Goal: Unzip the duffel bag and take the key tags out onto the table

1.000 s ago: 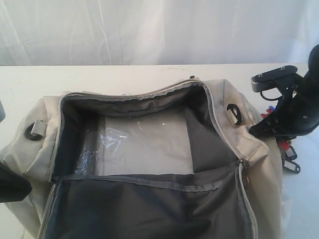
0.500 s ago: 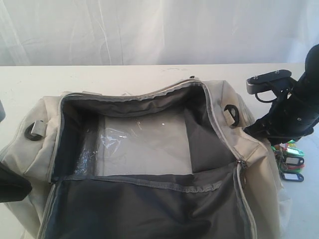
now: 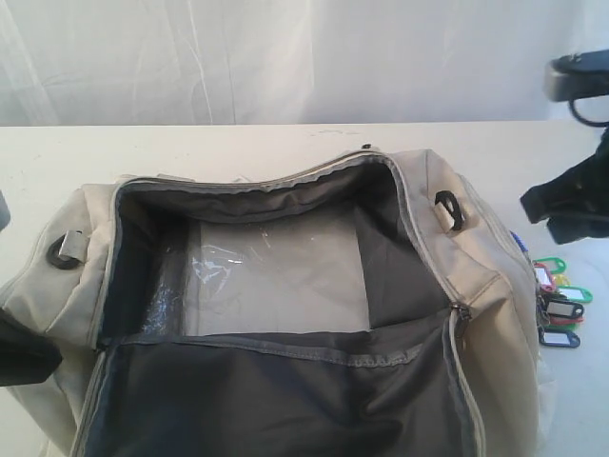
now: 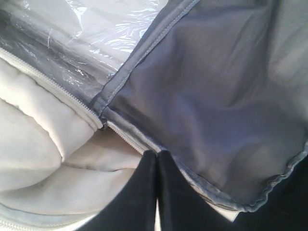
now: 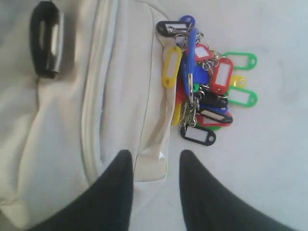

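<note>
Duffel bag [image 3: 495, 324] lies on the white bench [image 3: 190, 152], top zip fully undone and the mouth gaping; grey lining [image 3: 285, 400] exposed on the near flap, which is folded out toward the camera; a clear plastic sheet [image 3: 276, 276] covers the pale floor of the bag; no other contents visible inside. One black D-ring [image 3: 447, 209] sits at the right end of the bag and a second ring [image 3: 65, 249] at the left end. Key tags [image 3: 559, 303] are out of the bag, lying in a bunch on the bench against the bag's right end; the right wrist view shows them [image 5: 204, 91] in red, green, blue, yellow and black with white label windows, joined on metal rings, the yellow tag touching the bag's edge seam. Right jaws released: the two dark fingers stand apart with nothing between them, above the bag's end seam and the bench, clear of the tags. Right arm [image 3: 571, 205] is raised at the right edge of the exterior view, above and apart from the tags. Left jaws clenched: tips pressed together at the zip edge of the flap [image 4: 125, 137]; whether any fabric is pinched between them cannot be told. A white curtain [image 3: 285, 57] hangs behind the bench.
</note>
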You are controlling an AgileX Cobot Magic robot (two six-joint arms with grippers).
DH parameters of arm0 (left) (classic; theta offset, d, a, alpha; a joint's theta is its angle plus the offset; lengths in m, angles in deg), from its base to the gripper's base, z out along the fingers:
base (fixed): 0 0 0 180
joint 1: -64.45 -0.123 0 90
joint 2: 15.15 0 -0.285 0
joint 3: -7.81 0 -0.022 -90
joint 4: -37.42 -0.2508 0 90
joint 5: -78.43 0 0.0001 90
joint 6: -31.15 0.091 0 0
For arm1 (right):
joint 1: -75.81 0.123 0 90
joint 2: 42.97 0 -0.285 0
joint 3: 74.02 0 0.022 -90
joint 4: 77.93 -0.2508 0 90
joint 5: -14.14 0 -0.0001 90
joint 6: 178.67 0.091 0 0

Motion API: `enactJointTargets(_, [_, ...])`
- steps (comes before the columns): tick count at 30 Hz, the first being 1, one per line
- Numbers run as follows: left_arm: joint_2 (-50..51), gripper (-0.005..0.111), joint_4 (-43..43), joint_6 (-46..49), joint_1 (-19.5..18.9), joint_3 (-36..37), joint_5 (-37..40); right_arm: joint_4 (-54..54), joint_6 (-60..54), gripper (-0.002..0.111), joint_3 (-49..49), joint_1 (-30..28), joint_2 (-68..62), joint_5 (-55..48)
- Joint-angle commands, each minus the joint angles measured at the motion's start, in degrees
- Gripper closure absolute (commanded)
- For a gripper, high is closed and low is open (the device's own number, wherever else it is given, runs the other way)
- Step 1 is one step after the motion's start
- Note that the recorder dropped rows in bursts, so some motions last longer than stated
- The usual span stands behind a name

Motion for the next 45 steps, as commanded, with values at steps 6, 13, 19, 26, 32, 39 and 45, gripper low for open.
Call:
enactJointTargets(6, [-8.0, 0.107, 10.0, -2.1, 0.1, 0.0, 2.9, -8.1, -5.4, 0.108, -3.4, 0.0, 26.6, 0.8])
enactJointTargets(13, [-21.4, 0.107, 11.6, -2.2, 0.1, 0.0, 3.4, -8.1, -4.3, 0.108, -10.9, 0.0, 45.4, -1.0])
enactJointTargets(19, [-24.6, 0.107, 10.4, -2.1, 0.1, 0.0, -0.3, -8.1, -0.3, 0.108, -15.7, 0.0, 48.3, 2.7])
enactJointTargets(26, [-24.6, 0.107, 10.4, -2.1, 0.1, 0.0, -0.3, -8.1, -0.3, 0.108, -15.7, 0.0, 48.3, 2.5])
enactJointTargets(32, [-24.6, 0.107, 10.4, -2.1, 0.1, 0.0, -0.3, -8.1, -0.3, 0.108, -15.7, 0.0, 48.3, 2.5])
enactJointTargets(39, [-24.6, 0.107, 10.4, -2.1, 0.1, 0.0, -0.3, -8.1, -0.3, 0.108, -15.7, 0.0, 48.3, 2.5])
enactJointTargets(45, [-25.8, 0.107, 10.4, -2.1, -4.3, 0.0, -0.7, -8.1, -0.3, 0.108, -15.7, 0.0, 48.3, 2.5])
